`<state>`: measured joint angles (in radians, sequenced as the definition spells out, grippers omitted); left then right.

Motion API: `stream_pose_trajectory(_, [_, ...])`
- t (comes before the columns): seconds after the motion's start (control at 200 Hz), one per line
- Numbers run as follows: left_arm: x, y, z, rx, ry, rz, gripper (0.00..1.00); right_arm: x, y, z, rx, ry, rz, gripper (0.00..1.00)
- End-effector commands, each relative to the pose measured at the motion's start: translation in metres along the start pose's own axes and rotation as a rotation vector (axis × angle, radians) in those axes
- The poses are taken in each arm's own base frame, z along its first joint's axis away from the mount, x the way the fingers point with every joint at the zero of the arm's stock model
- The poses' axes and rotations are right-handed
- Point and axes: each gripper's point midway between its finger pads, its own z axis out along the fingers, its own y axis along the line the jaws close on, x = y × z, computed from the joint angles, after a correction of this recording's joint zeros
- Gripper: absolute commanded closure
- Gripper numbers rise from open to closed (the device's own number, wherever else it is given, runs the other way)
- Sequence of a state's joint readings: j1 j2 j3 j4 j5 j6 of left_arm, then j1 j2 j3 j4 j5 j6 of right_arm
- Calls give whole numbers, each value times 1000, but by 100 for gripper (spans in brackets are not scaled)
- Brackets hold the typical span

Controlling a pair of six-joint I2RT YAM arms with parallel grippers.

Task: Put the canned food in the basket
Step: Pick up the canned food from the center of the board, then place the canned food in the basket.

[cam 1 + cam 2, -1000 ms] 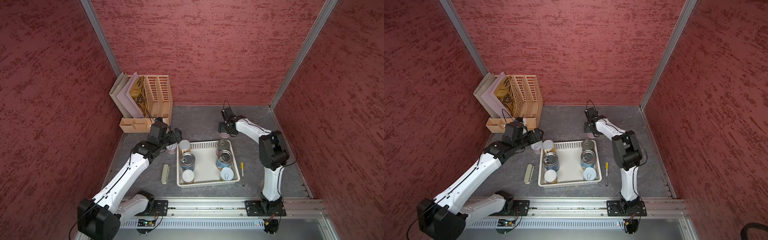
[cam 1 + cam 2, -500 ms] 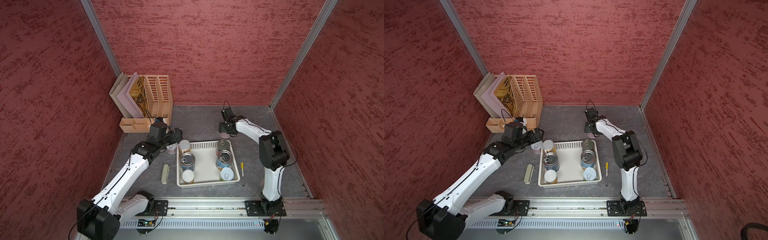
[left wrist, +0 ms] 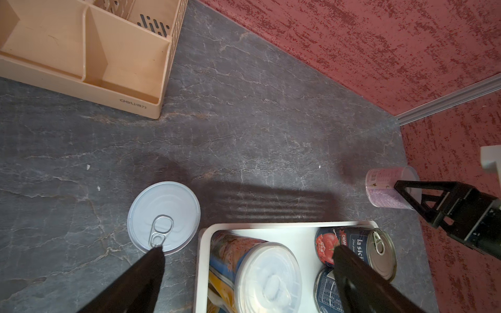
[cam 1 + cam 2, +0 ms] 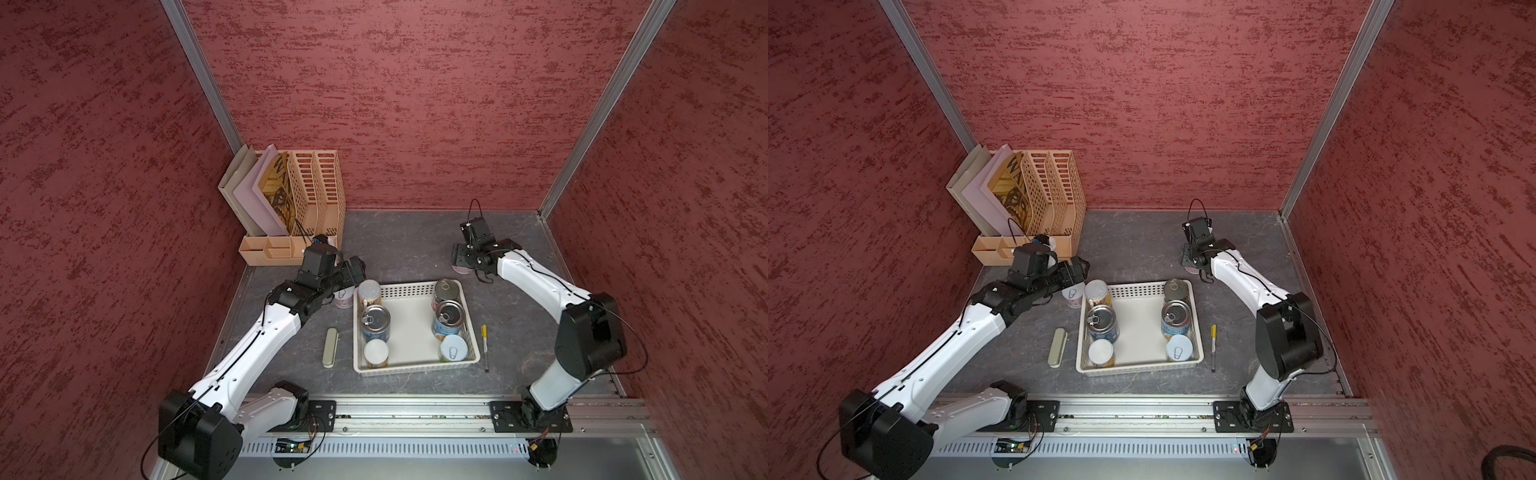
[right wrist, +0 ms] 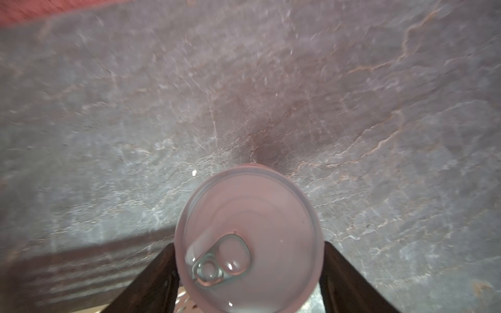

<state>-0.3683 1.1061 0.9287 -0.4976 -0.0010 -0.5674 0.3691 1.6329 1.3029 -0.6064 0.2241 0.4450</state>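
Just beyond the basket's point(image 4: 415, 368) far right corner, an upright small can point(image 5: 244, 206) is being clasped by the right gripper point(image 5: 248, 244), the left gripper point(image 3: 247, 248) being held agape.

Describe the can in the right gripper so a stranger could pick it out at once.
Find the white basket mid-table, then look just past its far corner on the right arm's side. There a small can is held above the table, inside the right gripper. Unlike its neighbours, it is outside the basket and pink-labelled.
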Motion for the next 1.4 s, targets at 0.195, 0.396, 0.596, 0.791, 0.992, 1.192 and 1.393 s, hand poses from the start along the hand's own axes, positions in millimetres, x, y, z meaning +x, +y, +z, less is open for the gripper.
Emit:
stream_pose_trajectory(0.195, [-9, -10, -18, 84, -77, 16, 0, -20, 16, -69, -162, -162, 52, 41])
stream_pose_trajectory(0.396, [-9, -11, -20, 95, -87, 21, 0, -9, 38, -109, -225, -224, -20, 41])
stream_pose_trajectory(0.596, [-8, -9, -18, 84, -79, 20, 0, 9, 67, -131, -241, -255, -132, 42])
stream_pose_trajectory(0.791, [-8, -7, -14, 60, -65, 16, 0, 37, 104, -150, -289, -276, -264, 42])
stream_pose_trajectory(0.992, [-8, -7, -15, 63, -67, 18, 0, 78, 140, -167, -362, -284, -403, 43])
stream_pose_trajectory(1.192, [-8, -7, -17, 72, -78, 22, 0, 113, 164, -167, -424, -238, -490, 43])
stream_pose_trajectory(1.393, [-8, -7, -16, 69, -76, 22, 0, 143, 177, -160, -445, -187, -552, 43])
